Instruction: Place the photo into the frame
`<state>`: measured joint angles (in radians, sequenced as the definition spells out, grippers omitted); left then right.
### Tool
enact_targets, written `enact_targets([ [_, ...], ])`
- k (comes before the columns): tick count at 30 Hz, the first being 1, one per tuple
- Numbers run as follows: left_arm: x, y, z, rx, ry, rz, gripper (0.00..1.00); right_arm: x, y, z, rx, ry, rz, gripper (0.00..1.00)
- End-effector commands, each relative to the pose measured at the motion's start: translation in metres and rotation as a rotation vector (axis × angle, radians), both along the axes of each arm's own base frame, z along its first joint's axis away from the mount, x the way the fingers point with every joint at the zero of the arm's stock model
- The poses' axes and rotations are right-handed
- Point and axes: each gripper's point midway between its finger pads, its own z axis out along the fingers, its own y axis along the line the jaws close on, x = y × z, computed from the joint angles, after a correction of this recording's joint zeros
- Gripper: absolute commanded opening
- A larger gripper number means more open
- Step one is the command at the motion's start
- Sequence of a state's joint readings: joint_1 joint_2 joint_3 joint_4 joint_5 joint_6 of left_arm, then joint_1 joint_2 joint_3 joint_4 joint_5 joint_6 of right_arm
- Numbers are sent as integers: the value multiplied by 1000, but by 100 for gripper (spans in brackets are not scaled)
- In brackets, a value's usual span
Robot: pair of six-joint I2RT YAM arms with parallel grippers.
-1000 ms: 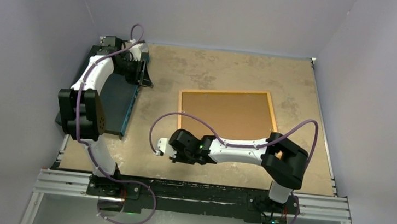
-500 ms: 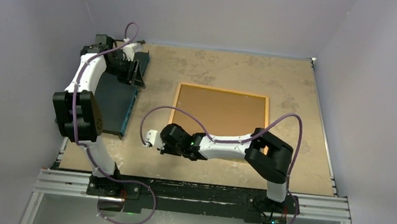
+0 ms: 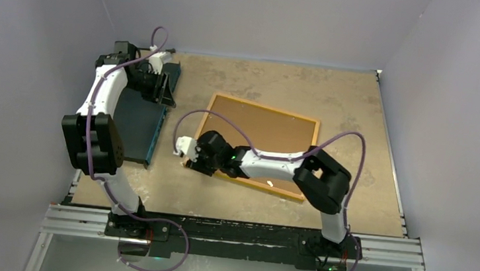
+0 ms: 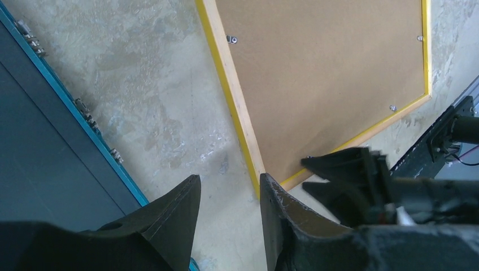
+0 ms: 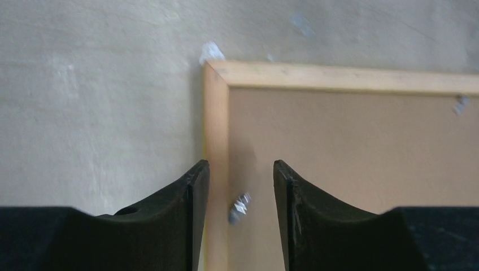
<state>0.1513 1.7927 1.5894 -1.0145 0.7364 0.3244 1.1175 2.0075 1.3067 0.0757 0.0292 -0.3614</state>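
photo: not seen in any view | frame (image 4: 240,118): laid back-up, askew on tabletop (image 3: 359,107), backing board (image 4: 327,73) seated | right hand (image 5: 240,169): released, poised over frame corner | left hand (image 4: 229,183): released, empty, beside slab (image 4: 45,169) | progress: judged early, photo not yet inserted

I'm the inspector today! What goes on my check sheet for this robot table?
Surface: tan mottled table.
Job's things: frame lies back up, skewed; photo not seen.
Clutter: dark slab with teal edge, at left.
Grippers: left gripper open, empty, by the slab; right gripper open, fingers over the frame's corner.
Cables: purple cables hang in loose loops.
Surroundings: pale walls; metal rail at near edge.
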Motion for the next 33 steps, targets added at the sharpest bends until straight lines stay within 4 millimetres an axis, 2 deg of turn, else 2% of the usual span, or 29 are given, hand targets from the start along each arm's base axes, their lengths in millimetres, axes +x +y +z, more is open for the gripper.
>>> enact_targets([
  [1, -6, -4, 20, -13, -69, -44, 42, -2, -18, 61, 163, 19, -9, 49],
  [5, -7, -7, 22, -23, -94, -82, 43, -20, -48, 58, 139, 69, -19, 49],
  [8, -11, -8, 24, -20, -117, -119, 46, -27, -69, 45, 116, 106, -57, 49],
  [11, -15, -8, 22, -11, -127, -153, 50, -35, -79, 36, 107, 132, -72, 49],
  [17, -21, -8, 19, -2, -128, -183, 54, -37, -83, 20, 74, 155, -81, 50],
  [21, -24, -12, 29, -23, -143, -190, 54, -38, -82, 14, 59, 169, -75, 49],
  [29, -23, -12, 25, 6, -127, -178, 59, -38, -87, 5, 36, 162, -76, 41],
  [33, -19, -14, 32, -5, -151, -171, 60, -29, -89, 3, 25, 121, -99, 35],
])
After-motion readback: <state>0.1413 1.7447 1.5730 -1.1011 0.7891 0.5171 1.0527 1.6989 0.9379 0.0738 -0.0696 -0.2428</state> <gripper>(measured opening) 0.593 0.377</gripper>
